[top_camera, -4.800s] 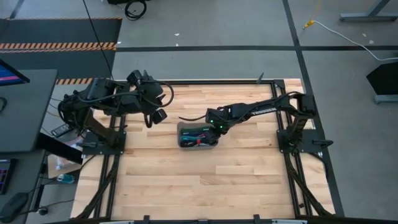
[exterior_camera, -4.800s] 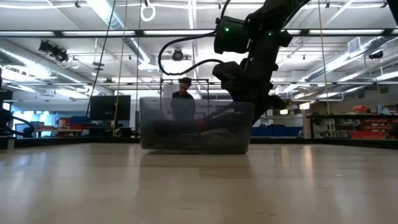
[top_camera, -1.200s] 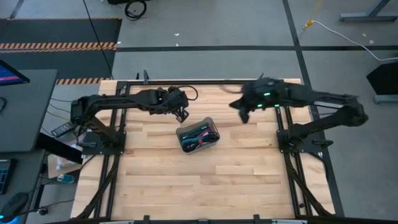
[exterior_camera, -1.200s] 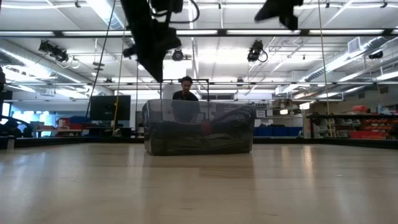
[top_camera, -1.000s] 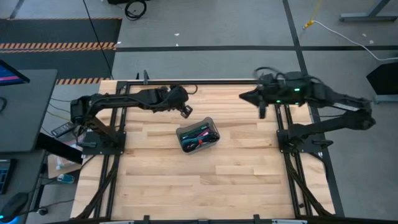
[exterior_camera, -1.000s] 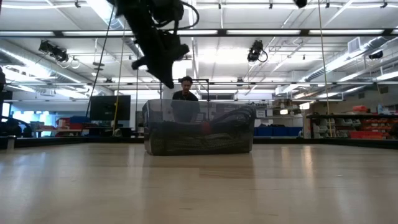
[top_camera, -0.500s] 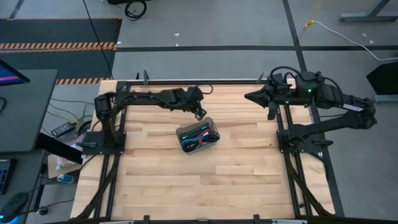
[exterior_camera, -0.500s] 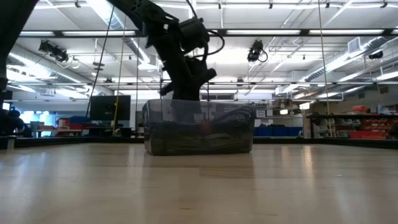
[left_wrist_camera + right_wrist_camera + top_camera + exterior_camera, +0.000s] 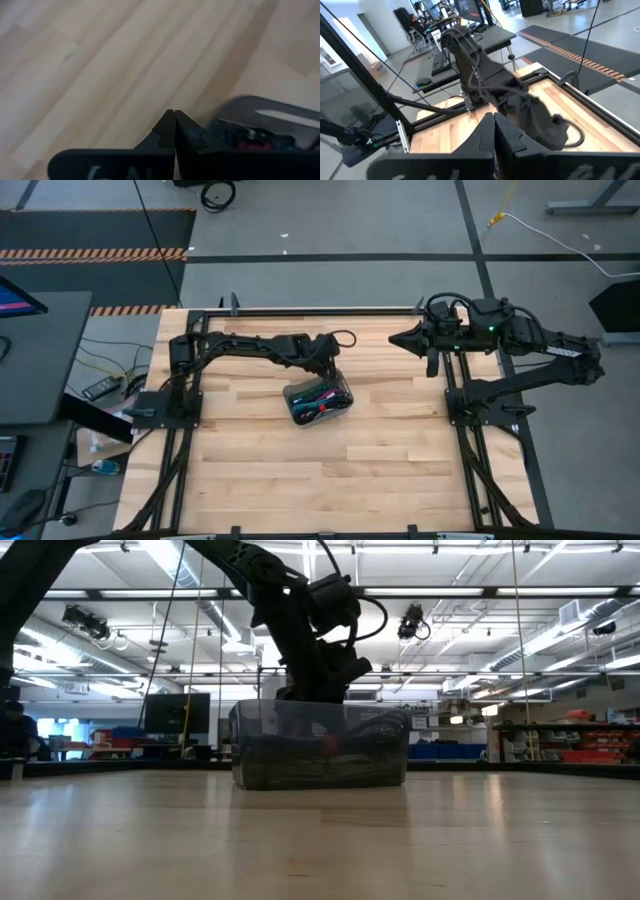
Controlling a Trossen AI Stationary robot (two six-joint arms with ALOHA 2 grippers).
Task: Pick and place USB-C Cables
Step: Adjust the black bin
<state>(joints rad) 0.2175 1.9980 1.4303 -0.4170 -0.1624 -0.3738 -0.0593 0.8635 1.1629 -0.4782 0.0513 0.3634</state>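
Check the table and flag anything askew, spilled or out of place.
Only the tray stands out: it sits skewed to the table's edges. The cables all lie inside it, none spilled. The left gripper hangs over its rim, fingers shut and empty.

The USB-C cables lay bundled together inside a translucent grey tray, a tangle of short thin cords in which red, green and dark strands could be told apart from above. The heap sat just below and in front of the left gripper, whose fingers were pressed together above the tray's far edge. From table height the cables showed as a dark mass with a red spot, resting on the tray's floor, well apart from the right gripper.
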